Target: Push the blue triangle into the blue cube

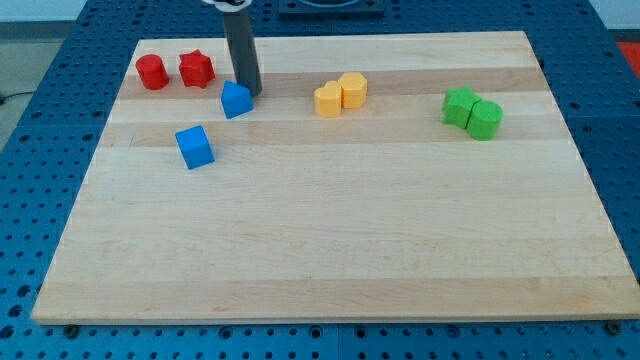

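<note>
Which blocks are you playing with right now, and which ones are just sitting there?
In the job: blue triangle, blue cube, and my tip, right beside the triangle on the view's right.

Just sitting there: two red blocks, two yellow blocks, two green blocks.

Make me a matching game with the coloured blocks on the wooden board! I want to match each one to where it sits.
Things:
1. pair of red blocks
2. pair of green blocks
3. pair of yellow blocks
4. blue cube

Places:
A. far on the view's right
B. below the blue triangle, toward the view's left
C. top left corner of the wooden board
D. near the top, about the middle

Pairs: 1-C, 2-A, 3-D, 4-B
</note>
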Available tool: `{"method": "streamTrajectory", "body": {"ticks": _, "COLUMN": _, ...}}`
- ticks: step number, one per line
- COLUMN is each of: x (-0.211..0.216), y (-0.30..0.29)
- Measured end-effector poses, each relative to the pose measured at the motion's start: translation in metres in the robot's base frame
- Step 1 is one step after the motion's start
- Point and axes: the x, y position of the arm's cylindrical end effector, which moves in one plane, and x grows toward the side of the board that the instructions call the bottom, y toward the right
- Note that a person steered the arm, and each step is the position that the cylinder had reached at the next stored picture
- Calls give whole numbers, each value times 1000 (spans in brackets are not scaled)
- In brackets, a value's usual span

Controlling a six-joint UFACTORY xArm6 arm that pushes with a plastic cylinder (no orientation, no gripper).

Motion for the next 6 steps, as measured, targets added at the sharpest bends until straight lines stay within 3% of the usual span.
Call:
{"method": "streamTrajectory", "body": {"ticks": 3, "x": 19, "y": -18}}
{"method": "streamTrajectory", "body": {"ticks": 6, "x": 82, "y": -42}}
